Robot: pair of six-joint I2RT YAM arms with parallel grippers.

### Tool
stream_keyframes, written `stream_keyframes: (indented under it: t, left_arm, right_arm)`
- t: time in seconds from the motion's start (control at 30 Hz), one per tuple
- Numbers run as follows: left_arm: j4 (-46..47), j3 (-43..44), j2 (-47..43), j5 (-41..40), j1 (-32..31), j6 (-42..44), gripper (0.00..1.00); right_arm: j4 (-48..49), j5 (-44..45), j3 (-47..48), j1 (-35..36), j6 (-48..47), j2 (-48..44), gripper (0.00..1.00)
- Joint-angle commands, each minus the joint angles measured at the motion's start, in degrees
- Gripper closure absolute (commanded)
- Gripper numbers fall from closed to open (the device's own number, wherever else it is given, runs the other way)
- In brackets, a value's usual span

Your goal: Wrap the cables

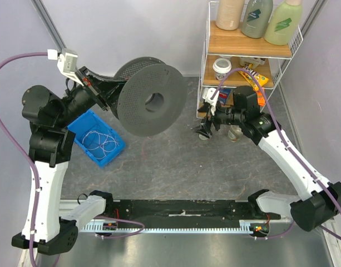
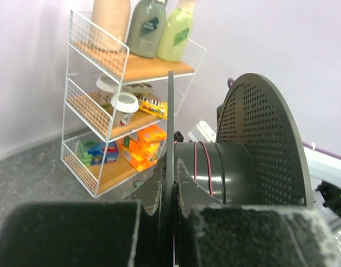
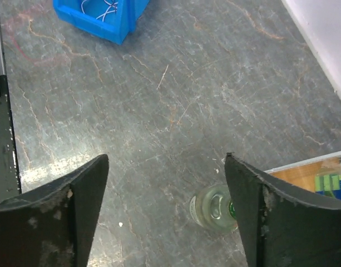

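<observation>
Nearest, left gripper [image 2: 170,222] clenched on spool [image 2: 259,144] flange; few pink turns of cables [image 2: 202,167] on hub just beyond. Right gripper [image 3: 166,194] released, empty, above tabletop [image 3: 176,100]. Loose cables well ahead in blue bin [image 3: 98,28]: likely limp, light, tangle-prone; pinch single strand near free end.

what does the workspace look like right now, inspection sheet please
surface: grey marbled table, scratched
job's things: thin cables loose in blue bin; pink turns around dark spool's hub
clutter: small glass jar on table by rack
grippers: left gripper fingers shut on spool flange; right gripper fingers apart, holding nothing
cables: purple hoses loop off both arms
surroundings: wire rack holds bottles, cup, snack packs; pale walls
</observation>
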Motion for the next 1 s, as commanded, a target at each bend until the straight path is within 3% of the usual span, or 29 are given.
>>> stream_keyframes:
  t: [0.0, 0.17, 0.23, 0.33, 0.47, 0.6, 0.73, 0.97]
  left_arm:
    - [4.51, 4.43, 0.73, -6.51, 0.26, -3.94, 0.99]
    - [4.51, 7.07, 1.78, -13.89, 0.09, -5.26, 0.98]
    - [4.34, 7.68, 2.04, -17.14, 0.17, -6.92, 0.98]
    - [5.83, 7.95, 2.31, -20.05, 0.08, -8.68, 0.98]
    - [7.32, 7.95, 3.28, -21.99, 0.17, -11.5, 0.98]
    - [10.31, 7.42, 4.15, -24.01, 0.17, -13.52, 0.98]
    - [12.68, 6.99, 4.68, -25.33, 0.17, -16.16, 0.98]
    - [14.36, 7.33, 5.03, -25.6, 0.26, -17.04, 0.98]
  right_arm:
    - [9.27, -0.38, -3.89, 0.06, 7.45, -5.41, 0.02]
    - [23.16, 0.06, -9.52, 0.06, 17.9, -8.32, 0.02]
    - [30.26, 3.21, -12.24, -0.03, 26.15, -8.76, 0.02]
    - [31.98, 9.81, -13.05, -0.03, 33.82, -7.62, 0.02]
    - [31.53, 5.78, -12.26, -0.03, 29.88, -5.86, 0.02]
    - [39.07, 8.58, -16.55, 0.14, 29.53, -6.56, 0.02]
    - [45.41, 11.66, -20.34, 1.37, 22.77, -6.13, 0.02]
    - [57.35, 12.28, -24.03, 5.94, 23.9, -1.47, 0.02]
